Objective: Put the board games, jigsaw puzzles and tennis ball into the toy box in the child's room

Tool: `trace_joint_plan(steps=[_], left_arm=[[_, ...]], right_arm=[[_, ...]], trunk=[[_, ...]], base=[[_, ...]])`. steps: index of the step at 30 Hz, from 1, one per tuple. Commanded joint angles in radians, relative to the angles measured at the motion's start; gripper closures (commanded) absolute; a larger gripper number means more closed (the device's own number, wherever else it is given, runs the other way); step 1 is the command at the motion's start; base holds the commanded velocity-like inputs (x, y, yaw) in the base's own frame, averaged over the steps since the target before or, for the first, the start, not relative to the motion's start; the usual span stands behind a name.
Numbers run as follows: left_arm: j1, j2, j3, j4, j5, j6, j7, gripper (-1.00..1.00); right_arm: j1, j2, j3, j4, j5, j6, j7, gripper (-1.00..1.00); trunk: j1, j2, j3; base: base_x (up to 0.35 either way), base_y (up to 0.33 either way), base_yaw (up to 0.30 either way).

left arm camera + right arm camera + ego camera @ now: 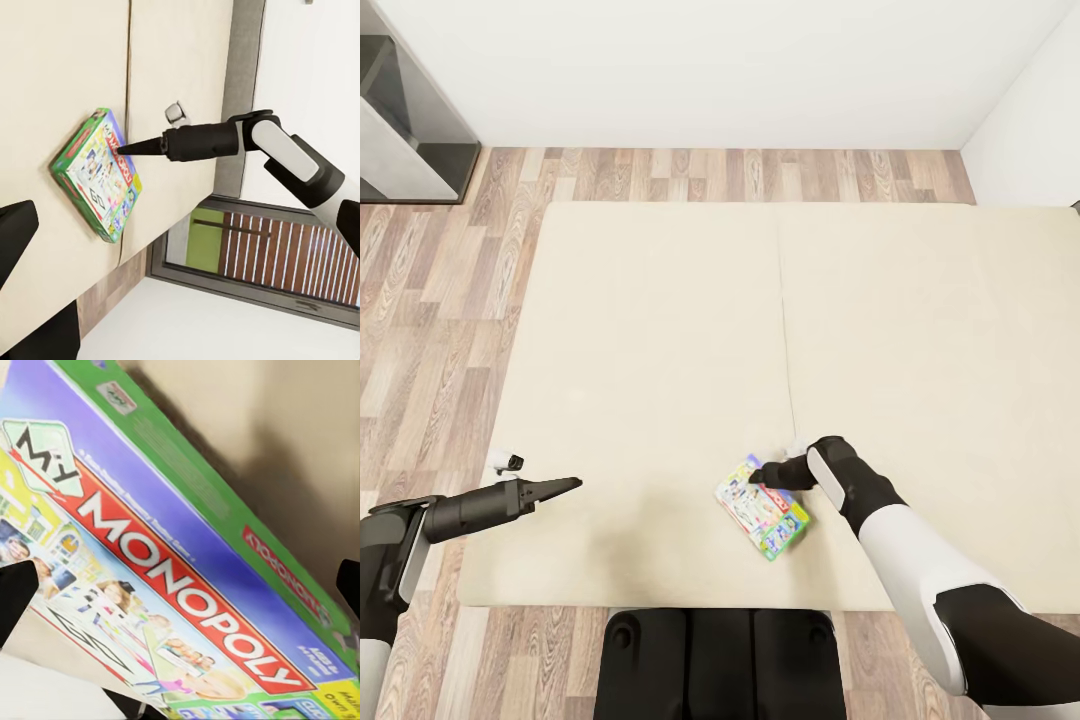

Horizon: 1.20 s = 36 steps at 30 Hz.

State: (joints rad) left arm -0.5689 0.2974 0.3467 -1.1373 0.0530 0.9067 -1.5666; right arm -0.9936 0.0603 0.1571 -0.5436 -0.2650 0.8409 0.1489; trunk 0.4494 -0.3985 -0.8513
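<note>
One board game (pixel 762 507), a thin flat box with a green edge printed "My Monopoly", lies on the beige bed (pixel 660 330) near its front edge. The board game (pixel 97 174) is also seen lying flat in the left wrist view. My right gripper (pixel 760 474) hovers above the box's far edge. In the right wrist view its dark fingertips (pixel 15 592) stand wide apart, with the board game (pixel 172 562) lid close in front. My left gripper (pixel 572 485) hovers open over the bed's front left part, well apart from the box. The toy box and table are out of view.
Wood floor (pixel 440 300) runs along the bed's left and far sides up to a white wall. A dark grey shelf unit (pixel 410 130) stands at the far left corner. My dark base (pixel 715 660) sits against the bed's front edge.
</note>
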Motion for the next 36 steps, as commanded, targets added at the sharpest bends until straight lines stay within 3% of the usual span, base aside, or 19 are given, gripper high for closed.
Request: trace_joint_plan(steps=[1, 36], left_arm=[[0.0, 0.0, 0.0, 0.0, -0.001, 0.011, -0.004, -1.0], [0.0, 0.004, 0.001, 0.0, -0.002, 0.011, -0.004, -1.0]], right_arm=[[0.0, 0.0, 0.002, 0.0, 0.001, 0.003, 0.007, -1.0], [0.004, -0.002, 0.006, 0.024, 0.012, -0.043, 0.016, -1.0]], trunk=[[0.001, -0.002, -0.001], [0.001, -0.002, -0.001]], base=[[0.0, 0.0, 0.0], [0.0, 0.026, 0.0]])
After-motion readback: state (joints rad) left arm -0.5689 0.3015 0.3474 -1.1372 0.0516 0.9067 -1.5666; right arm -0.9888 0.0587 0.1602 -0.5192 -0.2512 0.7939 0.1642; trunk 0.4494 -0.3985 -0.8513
